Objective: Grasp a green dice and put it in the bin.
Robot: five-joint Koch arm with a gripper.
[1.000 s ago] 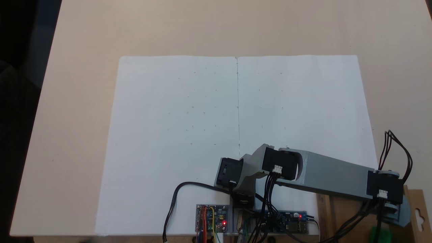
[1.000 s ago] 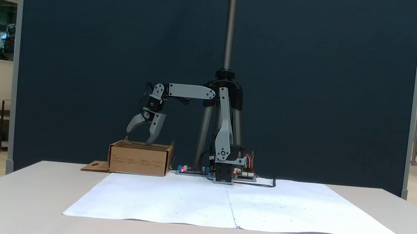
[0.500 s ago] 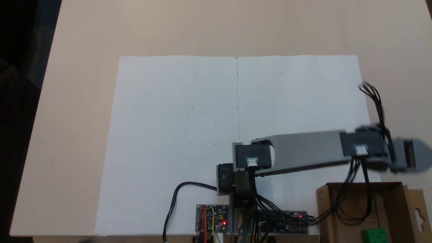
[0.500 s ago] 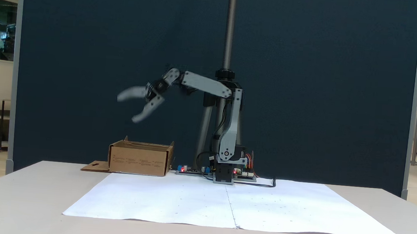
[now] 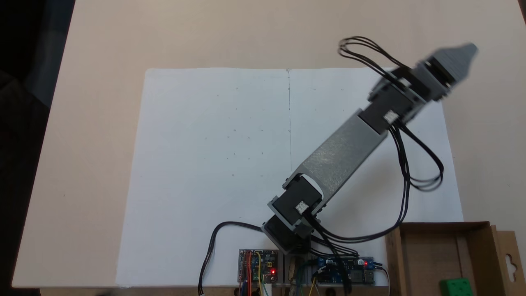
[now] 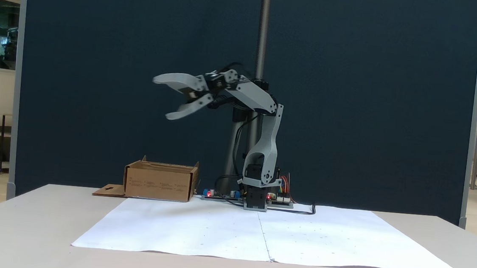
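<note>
The green dice (image 5: 455, 286) lies inside the bin (image 5: 427, 263), a brown cardboard box at the lower right corner of a fixed view; in the other fixed view the bin (image 6: 160, 181) stands left of the arm's base with its flap flat on the table. My gripper (image 6: 162, 98) is raised high in the air, well away from the bin, jaws spread wide with nothing between them. Seen from above, the gripper (image 5: 462, 57) reaches past the paper's far right corner, blurred by motion.
A large white paper sheet (image 5: 230, 164) covers the middle of the tan table (image 5: 94, 123). Circuit boards (image 5: 258, 265) and loose black cables (image 5: 419, 164) sit by the arm's base. A tripod pole (image 6: 263, 33) rises behind the arm.
The arm lifted out of the bin and swung away from it across the paper's right half, rising high. The green dice stayed in the bin, uncovered as the arm left.
</note>
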